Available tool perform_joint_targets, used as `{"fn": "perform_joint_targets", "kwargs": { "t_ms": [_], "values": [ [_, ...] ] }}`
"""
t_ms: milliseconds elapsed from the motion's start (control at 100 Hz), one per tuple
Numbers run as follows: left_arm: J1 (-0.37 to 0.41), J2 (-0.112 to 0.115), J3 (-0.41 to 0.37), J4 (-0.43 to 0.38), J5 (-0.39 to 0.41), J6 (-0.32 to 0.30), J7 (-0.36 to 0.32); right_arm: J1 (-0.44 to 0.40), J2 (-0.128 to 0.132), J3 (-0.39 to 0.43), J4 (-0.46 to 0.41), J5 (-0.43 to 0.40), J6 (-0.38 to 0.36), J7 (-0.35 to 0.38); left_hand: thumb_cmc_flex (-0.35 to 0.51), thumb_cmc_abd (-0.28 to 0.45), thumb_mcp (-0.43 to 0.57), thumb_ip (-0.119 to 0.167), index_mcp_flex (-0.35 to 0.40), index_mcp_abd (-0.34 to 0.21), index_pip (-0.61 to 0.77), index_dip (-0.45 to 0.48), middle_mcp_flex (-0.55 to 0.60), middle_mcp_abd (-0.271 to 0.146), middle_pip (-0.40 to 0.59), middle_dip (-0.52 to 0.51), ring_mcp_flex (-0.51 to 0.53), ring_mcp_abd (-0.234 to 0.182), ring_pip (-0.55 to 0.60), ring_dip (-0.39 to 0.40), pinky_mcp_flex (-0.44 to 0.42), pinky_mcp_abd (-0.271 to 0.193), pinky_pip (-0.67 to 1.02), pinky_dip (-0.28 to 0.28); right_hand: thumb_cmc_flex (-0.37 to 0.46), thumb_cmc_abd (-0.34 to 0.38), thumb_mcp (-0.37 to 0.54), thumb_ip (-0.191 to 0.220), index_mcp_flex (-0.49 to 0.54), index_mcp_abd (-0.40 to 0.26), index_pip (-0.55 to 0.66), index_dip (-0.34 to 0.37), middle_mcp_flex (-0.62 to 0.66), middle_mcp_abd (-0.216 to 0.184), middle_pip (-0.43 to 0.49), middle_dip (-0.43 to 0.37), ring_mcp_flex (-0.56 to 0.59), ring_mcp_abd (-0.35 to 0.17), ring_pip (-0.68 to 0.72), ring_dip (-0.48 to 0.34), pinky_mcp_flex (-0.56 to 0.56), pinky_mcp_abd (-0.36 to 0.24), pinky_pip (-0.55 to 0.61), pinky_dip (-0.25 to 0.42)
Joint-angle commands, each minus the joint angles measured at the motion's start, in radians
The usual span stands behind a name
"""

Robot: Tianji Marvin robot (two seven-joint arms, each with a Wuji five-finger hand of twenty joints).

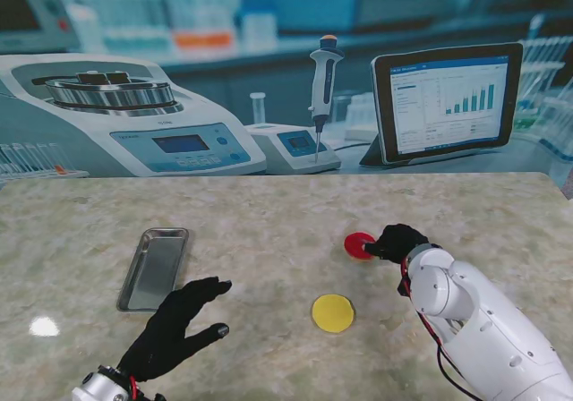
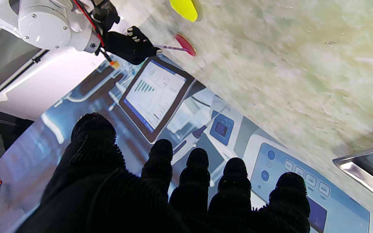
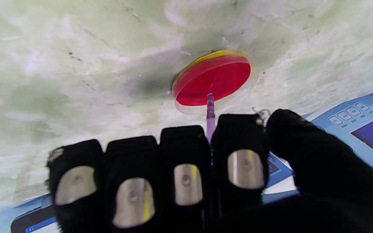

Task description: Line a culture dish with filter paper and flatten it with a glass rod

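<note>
1. Right hand [image 1: 397, 241]: fingers curled around a thin glass rod [image 3: 210, 111], rod tip resting on the red filter paper [image 3: 215, 81].
2. Culture dish [image 3: 249, 84]: clear, on the marble table [image 1: 269, 213], holding the red paper; sat right of centre, touching the right hand's fingertips in the stand view.
3. Yellow disc [image 1: 333, 312]: flat on the table, nearer to me than the dish, apart from it.
4. Left hand [image 1: 175, 325]: empty, fingers spread, hovering near the metal tray [image 1: 154, 268].

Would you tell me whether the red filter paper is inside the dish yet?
Yes, inside: the red filter paper lies within the clear dish rim, the rod tip in the right hand touching it.
</note>
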Motion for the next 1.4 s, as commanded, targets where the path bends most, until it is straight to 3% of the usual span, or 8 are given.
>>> {"fn": "perform_joint_targets", "kwargs": {
  "t_ms": [0, 360, 600, 1040, 1390],
  "values": [
    [0.007, -0.001, -0.001, -0.002, -0.001, 0.001, -0.003, 0.007, -0.003, -0.009, 0.012, 0.009, 0.004, 0.016, -0.015, 0.036, -0.024, 0.027, -0.015, 0.005, -0.015, -0.008, -0.042, -0.013, -0.020, -0.003, -0.031, -0.032, -0.013, -0.014, -0.003, -0.029, -0.044, -0.034, 0.008, 0.028, -0.005, 0.017, 0.062, 0.047, 0.050, 0.004, 0.053, -0.045, 0.059, 0.007, 0.042, -0.059, 0.094, 0.018, 0.017, -0.013, 0.192, -0.009],
    [0.009, -0.002, -0.008, 0.000, -0.010, -0.009, -0.003, 0.055, -0.007, -0.074, 0.047, 0.060, -0.027, 0.025, -0.015, 0.036, -0.024, 0.027, -0.014, 0.005, -0.015, -0.008, -0.042, -0.013, -0.020, -0.002, -0.032, -0.032, -0.013, -0.015, -0.003, -0.029, -0.044, -0.034, 0.006, 0.028, -0.003, 0.019, 0.062, 0.047, 0.050, 0.004, 0.053, -0.045, 0.059, 0.007, 0.042, -0.059, 0.094, 0.018, 0.018, -0.013, 0.192, -0.009],
    [0.007, -0.002, -0.010, 0.000, -0.013, -0.012, -0.005, 0.038, -0.008, -0.058, 0.022, 0.044, -0.022, 0.011, -0.014, 0.036, -0.024, 0.027, -0.014, 0.006, -0.015, -0.008, -0.042, -0.013, -0.020, -0.002, -0.032, -0.033, -0.013, -0.014, -0.003, -0.029, -0.044, -0.034, 0.006, 0.027, -0.002, 0.020, 0.062, 0.047, 0.050, 0.004, 0.053, -0.045, 0.059, 0.007, 0.042, -0.059, 0.094, 0.018, 0.018, -0.013, 0.192, -0.009],
    [-0.009, -0.002, 0.019, 0.011, -0.011, -0.020, 0.009, -0.115, -0.011, 0.072, -0.151, 0.028, -0.051, -0.022, -0.007, 0.032, -0.023, 0.027, -0.007, 0.001, -0.002, -0.001, -0.035, -0.011, -0.008, 0.003, -0.022, -0.029, -0.008, -0.011, -0.002, -0.028, -0.039, -0.028, 0.006, 0.027, -0.003, 0.018, 0.062, 0.047, 0.050, 0.004, 0.053, -0.045, 0.059, 0.007, 0.042, -0.059, 0.094, 0.018, 0.018, -0.013, 0.192, -0.009],
    [-0.022, -0.003, 0.028, 0.024, 0.012, -0.029, 0.028, -0.259, -0.023, 0.148, -0.308, 0.067, -0.140, -0.088, 0.004, 0.023, -0.021, 0.028, -0.002, -0.010, 0.021, 0.011, -0.031, -0.012, 0.006, 0.009, -0.013, -0.026, -0.005, -0.004, -0.006, -0.026, -0.018, -0.002, 0.007, 0.027, -0.002, 0.018, 0.062, 0.047, 0.050, 0.004, 0.053, -0.045, 0.059, 0.007, 0.042, -0.059, 0.094, 0.018, 0.018, -0.013, 0.192, -0.009]
  ]
}}
